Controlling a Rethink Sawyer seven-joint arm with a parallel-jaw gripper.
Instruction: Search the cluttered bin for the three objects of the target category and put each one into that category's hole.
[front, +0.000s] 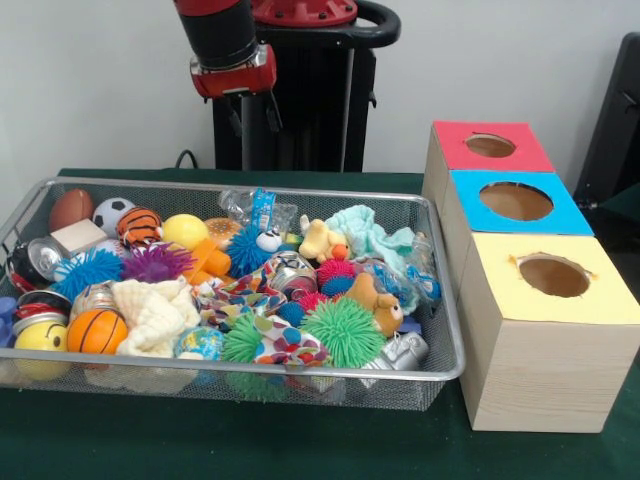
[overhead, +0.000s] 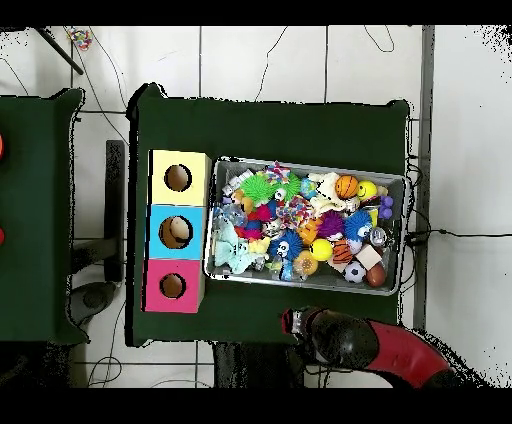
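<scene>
1. While the arm hangs drawn back behind the far rim of the cluttered bin (front: 440, 300), we read the gripper (front: 258, 115) as holding nothing; two dark fingers point down below the red wrist, and they stand well apart.
2. From the front, the gripper is above and behind the bin's far edge, towards its left half. The tiger (front: 139, 226) lies nearest, below it and a little left, against the far side of the bin.
3. The duck (front: 322, 240) sits right of the gripper's line, near the bin's middle, beside a pale teal cloth (front: 372, 233).
4. The teddy bear (front: 377, 303) lies furthest, in the right front part, touching a green spiky ball (front: 343, 331). Its long axis seems to run left to right, though we cannot be sure.
5. We judge the tiger the shortest reach: a forward and downward move. It is round, so approach angle should matter little.
6. The hole (front: 490, 145) is in the red-topped box, the farthest of the three from the camera and well right of the bin. Overhead, the red box (overhead: 173, 285) is the one closest to the robot's side.
7. Counts: one arm, one bin, three boxes with one hole each.
8. Target toys we can find: three, all in the bin, none yet delivered.
9. Spiky balls: at least six, in blue, purple, green and pink. A smooth orange basketball (front: 97, 331) lies front left.
</scene>
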